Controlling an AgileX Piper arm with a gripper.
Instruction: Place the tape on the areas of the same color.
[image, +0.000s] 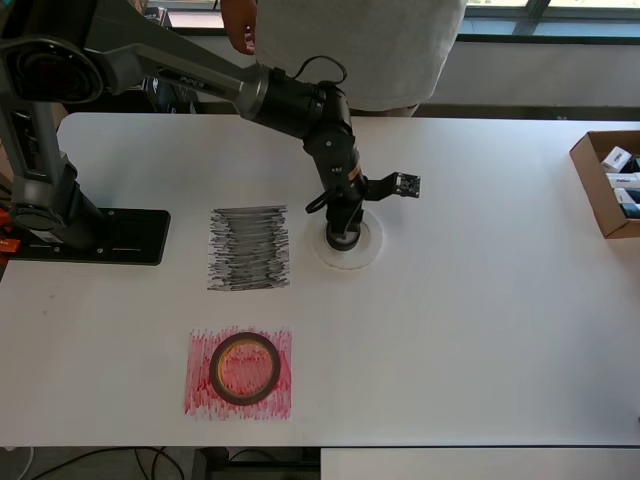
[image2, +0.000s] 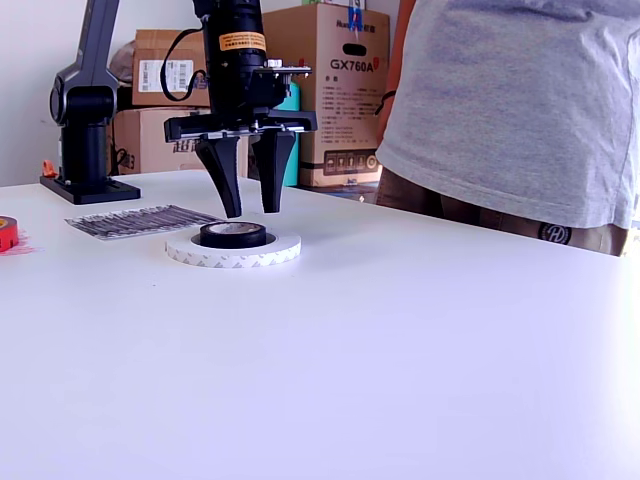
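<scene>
- Three rolls show; far left of the gripper (image2: 248, 205) in the exterior view, the red roll (image: 244, 367) already lies on the red patch (image: 200, 392).
- Nearer left lies the black patch (image: 249, 249), bare.
- Directly below the half-open, empty jaws, the black roll (image2: 232, 234) sits inside the white roll (image2: 233, 251).
- Probably light and stiff; pinch its wall, one finger in the core.

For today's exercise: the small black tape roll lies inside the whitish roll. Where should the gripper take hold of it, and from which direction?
Grip the black roll from straight above. It lies flat with its hole up, ringed closely by the whitish roll, so a side approach is blocked. It stands a little higher than the whitish ring, so the open gripper could probably pinch its outer wall, or put one finger in the hole.
</scene>
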